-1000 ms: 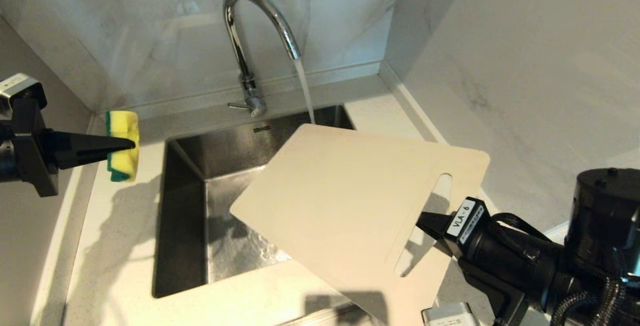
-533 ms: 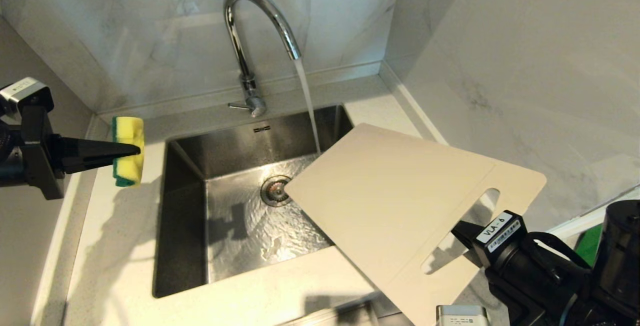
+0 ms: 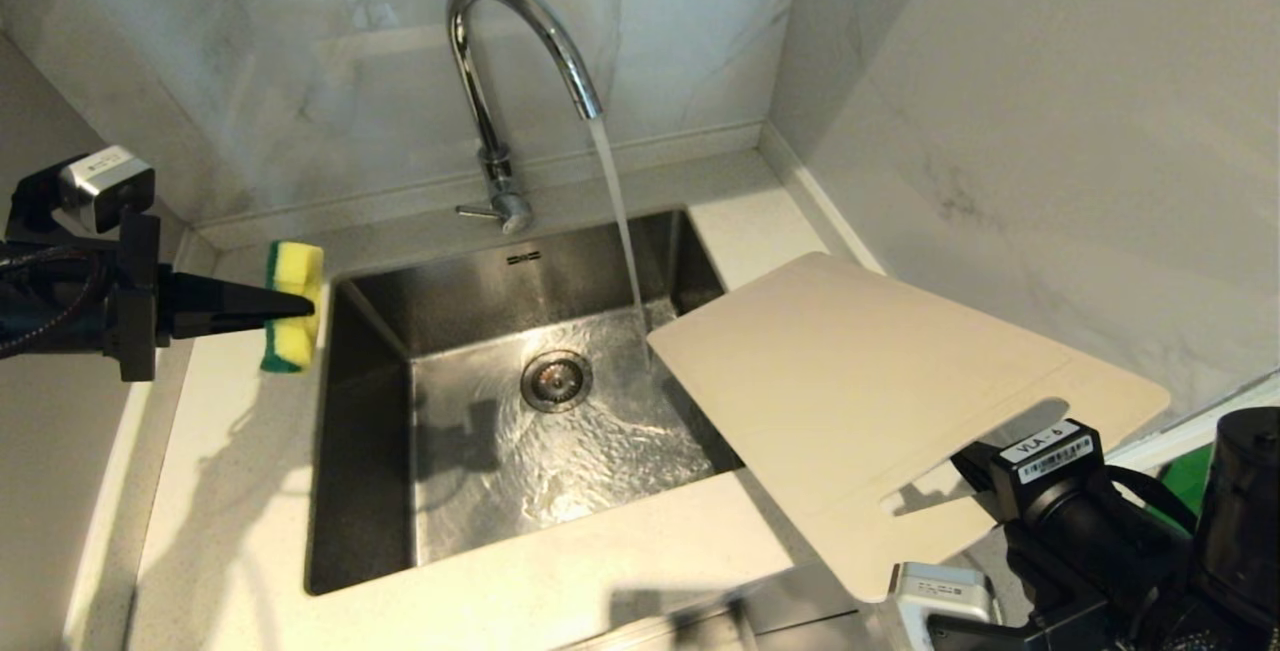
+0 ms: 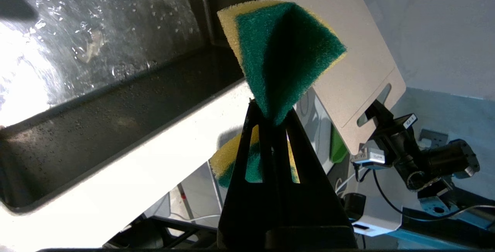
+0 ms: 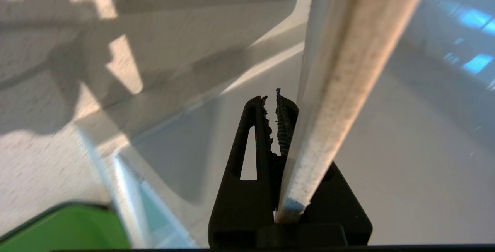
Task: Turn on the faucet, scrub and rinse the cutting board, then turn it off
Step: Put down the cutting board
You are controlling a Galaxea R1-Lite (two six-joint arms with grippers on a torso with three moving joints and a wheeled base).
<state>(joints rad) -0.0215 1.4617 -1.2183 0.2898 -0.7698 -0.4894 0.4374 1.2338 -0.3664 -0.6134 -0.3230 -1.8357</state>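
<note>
Left gripper (image 3: pixel 300 306) at the far left, above the white speckled countertop (image 3: pixel 230 491) just beside the sink's left rim: black fingers clamped tight on the yellow-and-green scrubbing sponge (image 3: pixel 291 306), squeezed to a fold so it cannot slip; held level and clear of the water, likely kept ready for scrubbing. Centre: rectangular stainless steel sink (image 3: pixel 370 331), wet floor, round drain. Behind it the tall shiny chrome gooseneck faucet (image 3: pixel 500 81), running; the stream falls into the basin just beside the board's near corner, apparently not on it. Right: large thin pale beige cutting board (image 3: pixel 880 381), held tilted over the sink's right rim and the counter, slot-handle end highest. Right gripper (image 3: pixel 975 471) pinches that handle end, jaws closed on the board's edge, probably to leave the broad face free for sponge and water.
</note>
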